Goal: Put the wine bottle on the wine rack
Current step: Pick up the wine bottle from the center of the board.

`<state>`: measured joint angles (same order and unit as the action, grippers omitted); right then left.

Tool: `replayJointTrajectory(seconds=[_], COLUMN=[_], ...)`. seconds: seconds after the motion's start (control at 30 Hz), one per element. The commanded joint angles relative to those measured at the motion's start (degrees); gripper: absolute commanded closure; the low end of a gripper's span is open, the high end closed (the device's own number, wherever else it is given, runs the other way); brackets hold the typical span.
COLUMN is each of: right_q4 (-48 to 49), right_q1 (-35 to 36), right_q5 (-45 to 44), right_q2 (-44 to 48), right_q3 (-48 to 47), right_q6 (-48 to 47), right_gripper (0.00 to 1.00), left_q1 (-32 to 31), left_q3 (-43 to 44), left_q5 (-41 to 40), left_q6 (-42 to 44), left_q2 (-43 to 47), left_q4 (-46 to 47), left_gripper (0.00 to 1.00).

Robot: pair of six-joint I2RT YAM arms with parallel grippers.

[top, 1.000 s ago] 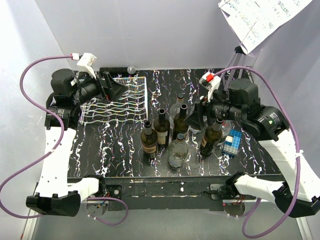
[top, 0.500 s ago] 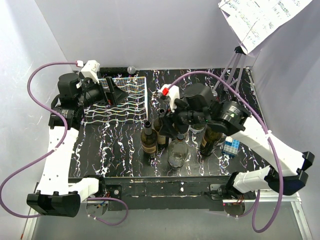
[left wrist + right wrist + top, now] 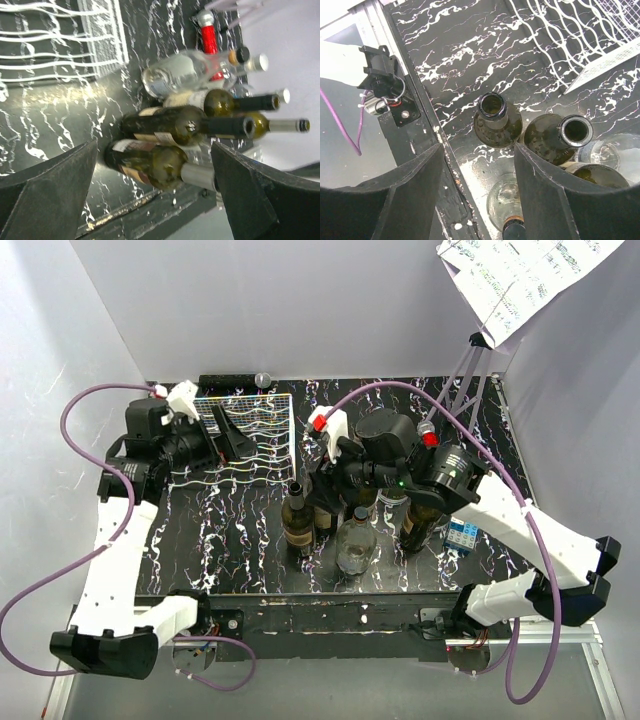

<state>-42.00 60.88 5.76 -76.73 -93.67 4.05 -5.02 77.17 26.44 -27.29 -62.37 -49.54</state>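
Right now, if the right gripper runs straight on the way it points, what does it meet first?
Probably the open-mouthed dark green bottle, upright in the gap ahead of the open right gripper. The clear glass bottle beside it could come first; depth is unclear.

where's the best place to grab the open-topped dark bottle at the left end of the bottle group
By the neck, just under the rim, coming straight down from above. The dark bottle stands upright, and its neck is the narrow, free part. Its body sits close beside the neighbouring bottle, leaving little room lower down. The right gripper hangs open above it.
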Motion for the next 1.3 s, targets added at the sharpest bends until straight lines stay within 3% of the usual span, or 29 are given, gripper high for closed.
replayJointTrajectory(seconds=[0.0,0.17,0.37,0.67,0.97,1.27], right_q4=[3.9,7.3,5.4,6.2,4.5,2.4], right_q1=[0.3,0.3,0.2,-0.5,-0.5,-0.5], right_q5=[0.7,-1.7,-8.7,-12.6,-14.2,-15.5], right_q2=[3.0,6.8,13.8,20.1,22.1,22.4], right_q3=[0.8,4.0,8.9,15.4,16.1,16.2], right_q6=[0.1,3.2,5.5,9.6,12.3,13.9], right_gripper=[0.34,0.34,0.33,0.33,0.32,0.32], left_q1=[-8.7,-24.6,-31.0,-36.6,-39.3,-40.7], left_q3=[2.7,4.1,3.4,0.8,2.3,0.7], left_q5=[-0.7,-13.3,-15.5,-20.5,-23.8,-23.4], left_q6=[1.4,4.6,7.7,10.0,14.7,17.2], left_q2=[2.9,4.3,6.0,1.0,-3.5,-4.8], left_q4=[-3.4,-5.3,-4.1,-2.1,-4.0,-2.8], left_gripper=[0.02,0.02,0.02,0.16,0.39,0.39])
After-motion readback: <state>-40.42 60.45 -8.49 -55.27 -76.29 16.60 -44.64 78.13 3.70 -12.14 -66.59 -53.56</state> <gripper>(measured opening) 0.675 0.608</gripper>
